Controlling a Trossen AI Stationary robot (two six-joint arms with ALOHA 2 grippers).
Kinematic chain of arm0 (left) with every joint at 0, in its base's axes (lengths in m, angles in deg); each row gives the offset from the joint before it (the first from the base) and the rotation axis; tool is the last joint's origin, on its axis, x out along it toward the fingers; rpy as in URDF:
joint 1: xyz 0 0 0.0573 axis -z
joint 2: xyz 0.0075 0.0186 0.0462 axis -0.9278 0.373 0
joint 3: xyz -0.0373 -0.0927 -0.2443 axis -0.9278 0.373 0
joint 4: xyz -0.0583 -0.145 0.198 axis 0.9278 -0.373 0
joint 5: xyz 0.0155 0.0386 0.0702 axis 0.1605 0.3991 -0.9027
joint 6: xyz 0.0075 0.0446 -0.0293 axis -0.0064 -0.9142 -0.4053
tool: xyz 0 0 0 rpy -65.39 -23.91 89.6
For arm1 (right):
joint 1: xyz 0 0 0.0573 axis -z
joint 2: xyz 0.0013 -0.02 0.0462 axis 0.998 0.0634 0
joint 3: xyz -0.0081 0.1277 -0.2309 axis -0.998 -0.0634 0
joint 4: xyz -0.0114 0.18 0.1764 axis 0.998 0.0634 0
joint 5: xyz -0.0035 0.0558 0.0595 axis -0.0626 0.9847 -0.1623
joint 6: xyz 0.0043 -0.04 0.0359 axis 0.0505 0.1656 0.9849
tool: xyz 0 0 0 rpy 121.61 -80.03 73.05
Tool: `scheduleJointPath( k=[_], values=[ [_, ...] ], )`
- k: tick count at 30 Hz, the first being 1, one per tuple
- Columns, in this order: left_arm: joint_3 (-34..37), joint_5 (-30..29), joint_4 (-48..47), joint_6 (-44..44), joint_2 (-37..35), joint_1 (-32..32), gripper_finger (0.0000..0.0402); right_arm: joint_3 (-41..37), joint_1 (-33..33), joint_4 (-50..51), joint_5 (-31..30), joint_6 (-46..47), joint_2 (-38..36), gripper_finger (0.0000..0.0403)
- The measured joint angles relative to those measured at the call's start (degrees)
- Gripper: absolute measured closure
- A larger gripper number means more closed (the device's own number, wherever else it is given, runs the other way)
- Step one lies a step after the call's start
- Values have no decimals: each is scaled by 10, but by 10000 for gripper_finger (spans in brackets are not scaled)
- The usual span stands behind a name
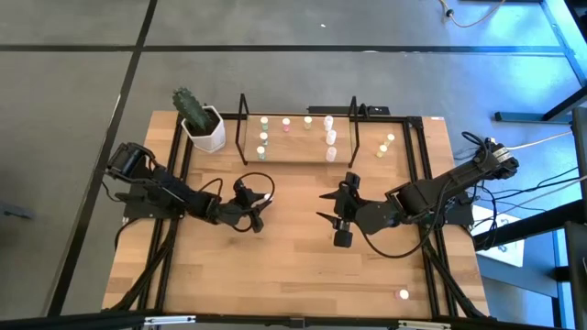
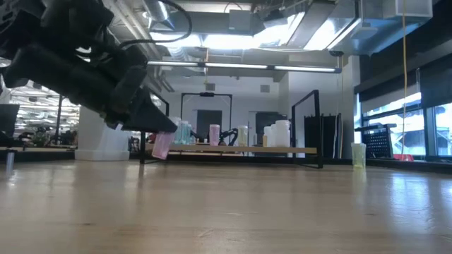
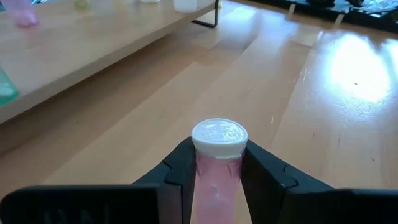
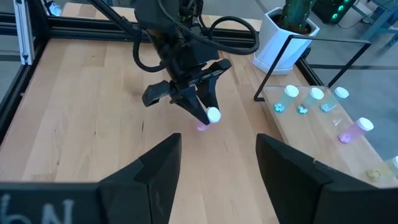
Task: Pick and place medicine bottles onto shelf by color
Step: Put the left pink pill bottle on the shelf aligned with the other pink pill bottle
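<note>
At table centre-left: left tool [image 1: 254, 203] clamped on pink bottle [image 3: 217, 163], lifted off table [image 1: 293, 266]. Shelf [image 1: 298, 151] lies at 12 o'clock from it, long axis 9-to-3; pink slot near its middle. Right tool [image 1: 332, 207] apart, empty, waits mid-table.

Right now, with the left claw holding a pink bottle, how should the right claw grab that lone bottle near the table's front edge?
Grip the lone bottle across its round body, just under the cap, coming straight down. From overhead it shows as a round dot, so it probably stands upright, with nothing close beside it. The right claw is open.
</note>
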Motion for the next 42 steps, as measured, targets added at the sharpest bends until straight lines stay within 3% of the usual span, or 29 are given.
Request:
scheduleJointPath(
  k=[16,24,29,37,42],
  values=[
    [25,-18,28,11,2,0,303,0,0,0,0,0,0,194],
    [25,-15,99,32,67,0,300,0,0,0,0,-1,0,194],
    [25,-15,145,26,95,2,267,0,0,0,0,-1,0,194],
    [25,-13,145,26,96,7,212,0,0,0,0,0,0,194],
    [25,-12,145,26,96,13,157,0,0,0,0,0,0,194]
  ],
)
